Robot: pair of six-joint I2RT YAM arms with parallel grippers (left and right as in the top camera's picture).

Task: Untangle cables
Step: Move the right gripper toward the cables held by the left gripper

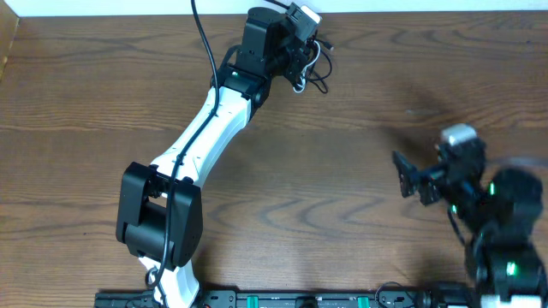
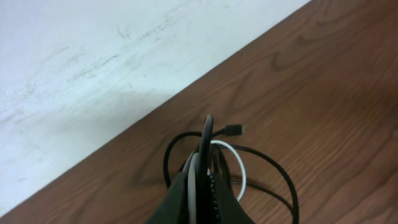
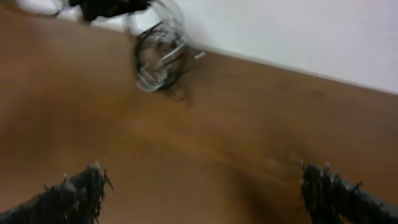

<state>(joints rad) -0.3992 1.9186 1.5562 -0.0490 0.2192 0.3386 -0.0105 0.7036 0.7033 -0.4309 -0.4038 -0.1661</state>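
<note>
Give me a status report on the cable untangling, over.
Left gripper shut on cables, all one tangle. Right gripper open, empty, well apart. Nothing in the way.

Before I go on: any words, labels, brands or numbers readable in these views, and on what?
None can be read.
The cable bundle and the wooden table carry no visible marking.
Any print on the base rail is too small to tell.
The right wrist view is blurred.

Wood-grain table (image 1: 342, 214), cables (image 3: 158, 62) near far edge
</note>
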